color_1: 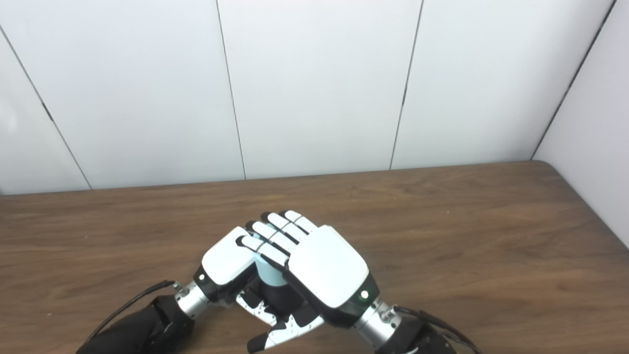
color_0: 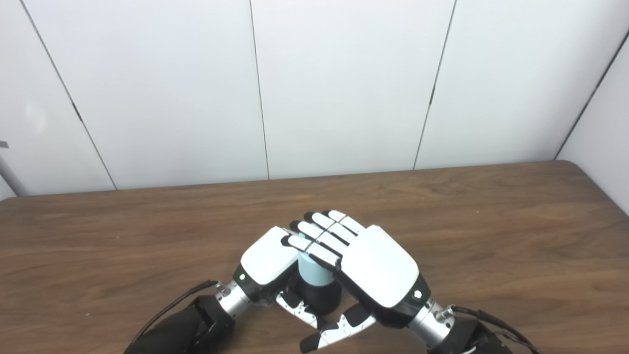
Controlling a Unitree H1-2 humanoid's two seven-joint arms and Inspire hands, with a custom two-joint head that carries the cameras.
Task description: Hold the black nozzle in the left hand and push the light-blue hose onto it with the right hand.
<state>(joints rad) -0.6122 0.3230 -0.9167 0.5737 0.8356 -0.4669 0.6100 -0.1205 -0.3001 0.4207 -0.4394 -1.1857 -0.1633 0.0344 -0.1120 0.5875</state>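
1. Where the two thumbs meet nearest the camera, the black nozzle [color_0: 322,295] stands between them, grasped low by the left hand [color_0: 268,258].
2. Just above it, the light-blue hose [color_0: 314,270] sits on the nozzle's top, under the right hand [color_0: 378,270], whose fingers [color_0: 314,238] curl over and grasp it.
3. Hose looks light and probably soft; squeezing close to the joint should stop buckling.
4. Beyond both hands, bare table [color_0: 442,206].

Light-blue hose [color_0: 314,270] upright, seemingly atop black nozzle [color_0: 322,297].
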